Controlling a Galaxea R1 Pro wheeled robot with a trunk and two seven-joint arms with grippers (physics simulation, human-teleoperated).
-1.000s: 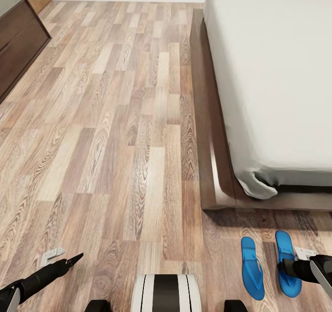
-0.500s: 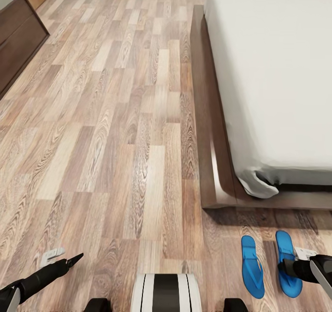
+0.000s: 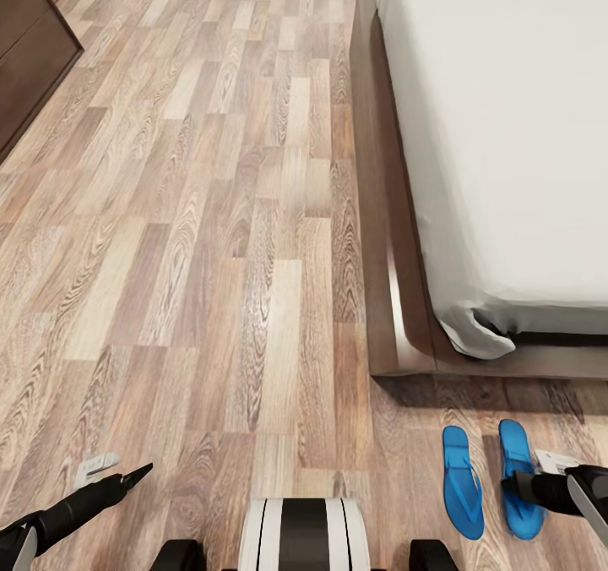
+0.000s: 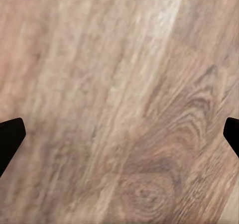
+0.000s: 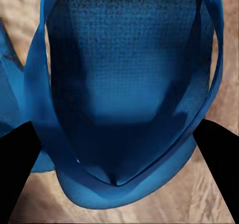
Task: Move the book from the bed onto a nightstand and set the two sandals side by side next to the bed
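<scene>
While two blue sandals (image 3: 483, 480) lie side by side near the bed (image 3: 397, 241), the left hand (image 4: 119, 139) is spread wide, grasping nothing, and the right hand grips the right-hand sandal.

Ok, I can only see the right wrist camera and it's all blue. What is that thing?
Observer: It's a blue sandal lying on the wood floor. The right gripper is over it, fingers closed on its sides.
Operator: Is there another one?
Observer: Yes. A second sandal lies beside it, toward the robot's left, pointing the same way.
Operator: Are they near the bed?
Observer: Yes, they lie on the floor just in front of the near end of the bed.
</scene>
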